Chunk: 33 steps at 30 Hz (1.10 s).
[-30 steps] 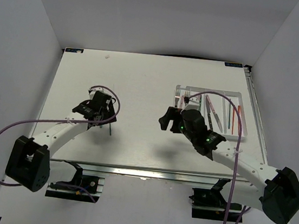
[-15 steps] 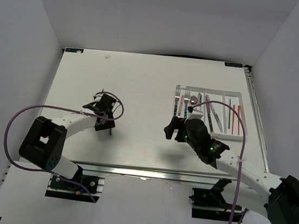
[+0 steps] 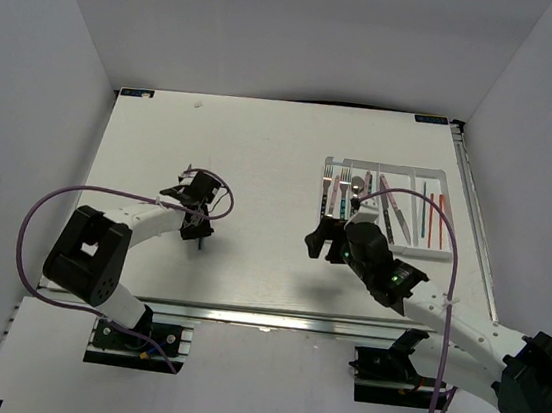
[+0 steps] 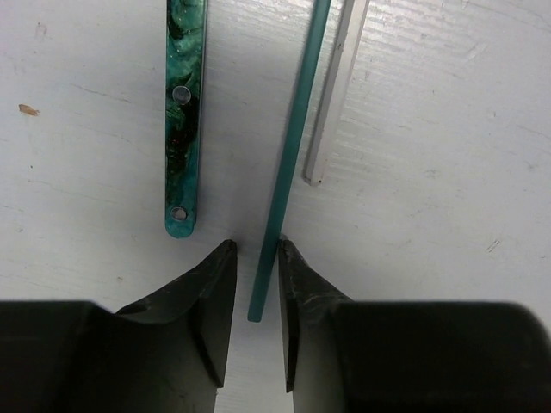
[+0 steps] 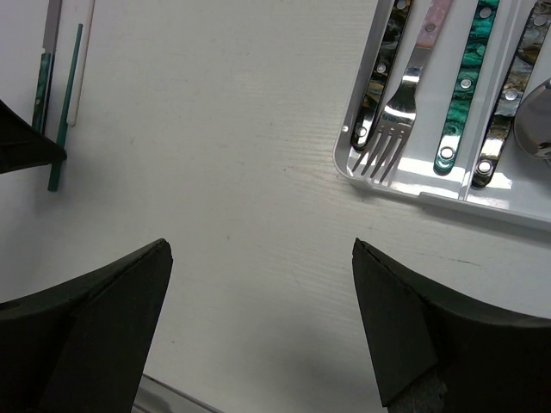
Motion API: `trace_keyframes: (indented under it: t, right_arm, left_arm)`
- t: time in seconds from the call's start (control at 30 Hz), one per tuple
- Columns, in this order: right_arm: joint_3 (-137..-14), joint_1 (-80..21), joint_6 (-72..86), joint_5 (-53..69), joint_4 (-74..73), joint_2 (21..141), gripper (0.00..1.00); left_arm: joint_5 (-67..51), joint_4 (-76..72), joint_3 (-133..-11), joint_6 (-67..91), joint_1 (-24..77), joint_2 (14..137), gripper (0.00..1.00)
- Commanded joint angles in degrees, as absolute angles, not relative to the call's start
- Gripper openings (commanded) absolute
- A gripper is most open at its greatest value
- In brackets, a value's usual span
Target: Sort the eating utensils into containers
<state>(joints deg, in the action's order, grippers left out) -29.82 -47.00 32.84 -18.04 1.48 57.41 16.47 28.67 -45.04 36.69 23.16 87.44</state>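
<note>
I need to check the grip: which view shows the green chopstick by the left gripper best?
Left wrist: the green chopstick is large and sharp, its end between the left gripper's fingers, with a gap on one side. The right wrist view shows it small at the far left; the top view shows only a dark sliver.

We see white shells on the left arm point(image 3: 143, 219) and right arm point(image 3: 449, 313), with boxy black joint housings point(image 3: 87, 254) at their big ends. A purple cable point(image 3: 37, 228) runs along each. Green lights point(image 3: 391, 277) glow on the right arm's black wrist. The left gripper point(image 4: 256, 258) has matte black wedge fingers point(image 4: 202, 301) with bevelled edges; the right gripper point(image 5: 260, 249) has broad black triangular ones.
</note>
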Motion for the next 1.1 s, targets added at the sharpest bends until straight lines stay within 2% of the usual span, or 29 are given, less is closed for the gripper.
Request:
trace_keyframes:
  t: [0.0,0.07,0.1,0.3,0.4,0.43,0.57,0.63,0.7,0.8,1.07]
  right_arm:
    - [-29.8,-47.5,33.4,-18.8,3.7,55.8,0.89]
    - [-29.5,-47.5,34.0,-17.8,3.6,55.3,0.89]
    - [-29.4,-47.5,34.1,-17.5,3.6,54.5,0.89]
    - [-28.2,-47.5,33.6,-20.9,1.1,49.8,0.89]
    - [-27.8,-47.5,33.4,-21.4,0.6,47.5,0.89]
    - [-27.7,-47.5,33.5,-21.4,0.4,46.9,0.89]
    - [-27.6,-47.5,34.9,-21.0,0.1,45.4,0.89]
    - [-26.4,-47.5,34.7,-18.9,3.6,46.5,0.89]
    - [-26.4,-47.5,34.6,-17.8,4.1,47.2,0.89]
    - [-26.3,-47.5,34.4,-14.6,7.5,50.7,0.89]
    - [-28.3,-47.0,38.7,-7.9,20.1,59.2,0.89]
  left_arm:
    - [16.1,31.5,-43.8,36.7,23.6,87.2,0.35]
    - [16.7,31.9,-43.2,36.8,23.6,86.9,0.3]
    - [17.1,32.7,-43.1,36.9,23.6,86.8,0.24]
    - [15.4,31.1,-41.8,37.6,23.6,86.1,0.21]
    - [12.5,28.1,-39.7,37.5,23.6,87.7,0.13]
    - [10.8,26.7,-39.2,37.4,23.6,88.2,0.0]
    - [12.3,27.5,-38.9,37.9,24.0,88.3,0.0]
    - [17.5,30.7,-39.7,39.3,25.3,80.0,0.0]
    - [17.6,30.8,-40.0,39.5,25.4,78.1,0.0]
    - [15.3,30.8,-41.0,38.9,25.7,71.0,0.0]
    - [5.8,29.5,-42.3,37.1,25.8,65.9,0.0]
